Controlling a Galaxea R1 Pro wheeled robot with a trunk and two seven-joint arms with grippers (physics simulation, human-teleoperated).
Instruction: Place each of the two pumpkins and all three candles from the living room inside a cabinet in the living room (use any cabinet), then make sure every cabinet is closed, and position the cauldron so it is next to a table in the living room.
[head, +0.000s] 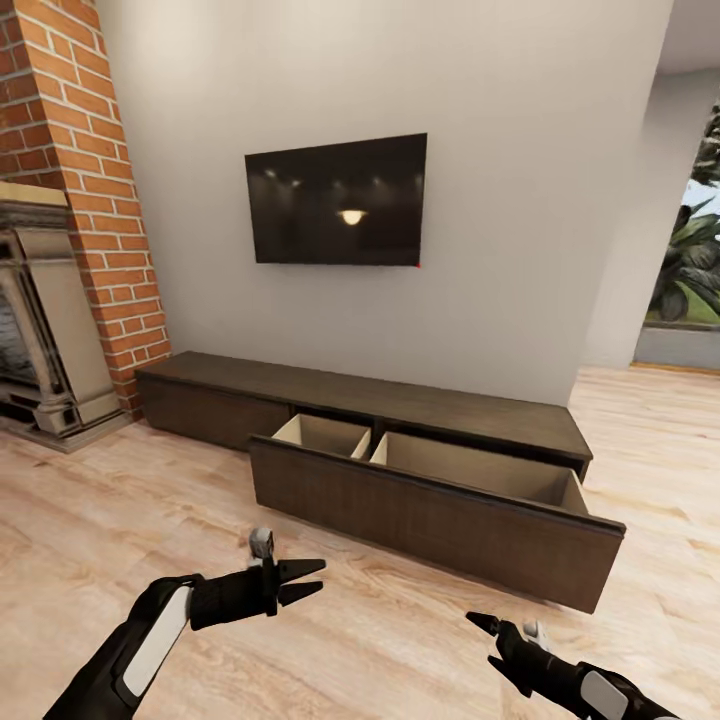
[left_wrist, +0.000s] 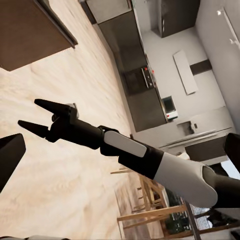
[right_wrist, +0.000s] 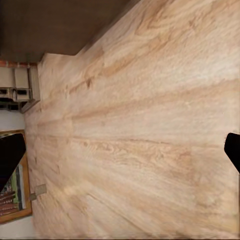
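Before the cabinet (head: 400, 420) with its drawer pulled out, left gripper (head: 305, 580) and right gripper (head: 478, 622) hover spread, empty.

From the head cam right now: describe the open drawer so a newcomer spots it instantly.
Find the wall-mounted TV; below it a long, low dark-brown cabinet runs along the wall from the brick fireplace. The open drawer is its right-hand front, pulled out over the wood floor, showing two pale empty compartments; the left front stays flush.

The cabinet (head: 400, 400) is dark-brown wood grain, its open drawer (head: 470, 470) pale beige inside. The floor (head: 400, 640) shows light tan planks, the fireplace column (head: 80, 200) red brick, the TV (head: 337, 199) glossy black, the wall (head: 520, 200) plain grey-white.
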